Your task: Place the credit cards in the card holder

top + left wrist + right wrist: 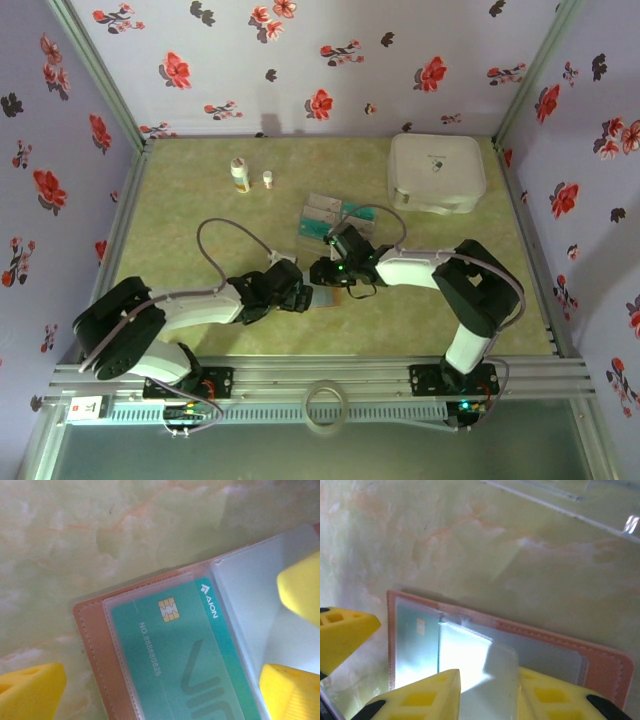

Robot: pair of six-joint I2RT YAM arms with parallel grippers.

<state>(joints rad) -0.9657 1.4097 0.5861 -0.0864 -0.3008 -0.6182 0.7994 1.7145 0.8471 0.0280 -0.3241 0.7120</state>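
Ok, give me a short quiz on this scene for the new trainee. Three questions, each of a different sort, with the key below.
1. True or false: the card holder lies open on the table.
2. The card already inside the card holder is: A teal-green, B red, C black.
3. Fill in: seen from above, the white case stands at the table's far ____ corner.

Key: 1 true; 2 A; 3 right.
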